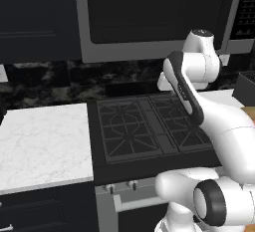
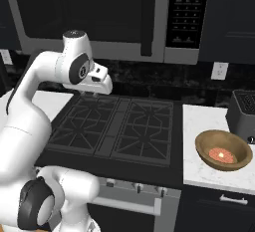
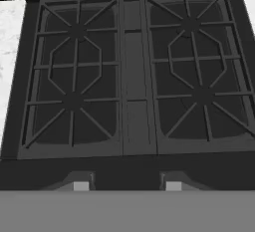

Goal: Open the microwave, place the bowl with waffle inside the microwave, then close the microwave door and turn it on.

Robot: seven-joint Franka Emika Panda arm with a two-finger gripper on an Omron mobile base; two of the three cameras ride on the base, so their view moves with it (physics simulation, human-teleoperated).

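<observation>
No lettering can be read (the microwave (image 2: pixel 94 14) button panel's marks blur).

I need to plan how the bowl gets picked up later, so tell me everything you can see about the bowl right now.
The bowl is small, round and shallow, tan-brown and wood-like, with a thick rim. It sits upright on the white marbled counter to the right of the stove, in front of a dark boxy appliance. Inside it lies the waffle, a small reddish-orange round piece, flat at the bottom. Nothing else touches the bowl; the gripper hangs far off, over the stove's left side.
</observation>
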